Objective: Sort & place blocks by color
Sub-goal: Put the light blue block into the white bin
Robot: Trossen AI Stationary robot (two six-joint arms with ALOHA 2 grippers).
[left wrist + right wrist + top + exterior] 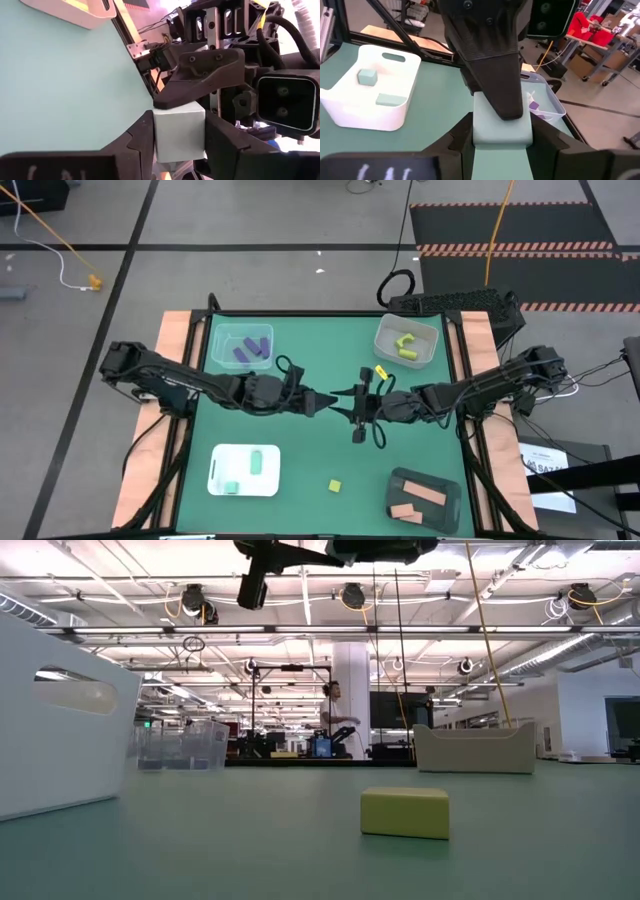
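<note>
From above, the left pincer (pixel 335 398) and right pincer (pixel 352 408) meet mid-frame over the green counter (pixel 300 435); a yellow cube (pixel 335 485) sits lower centre. The low view shows that pale yellow block (pixel 404 812) right of centre. In the left wrist view, both pincers pinch one mint block (pixel 179 131) (pale, square-edged, smooth). The right wrist view shows it (pixel 501 126) lower centre, pinched likewise.

Mid-table blocked by the left gripper (pixel 335 399) and right gripper (pixel 358 404) meeting fingertip to fingertip over one mint block (pixel 179 131), open green mat (pixel 300 340) far between the clear tub (pixel 242 347) and white tub (pixel 407 341), lone yellow block (pixel 335 484) near.
</note>
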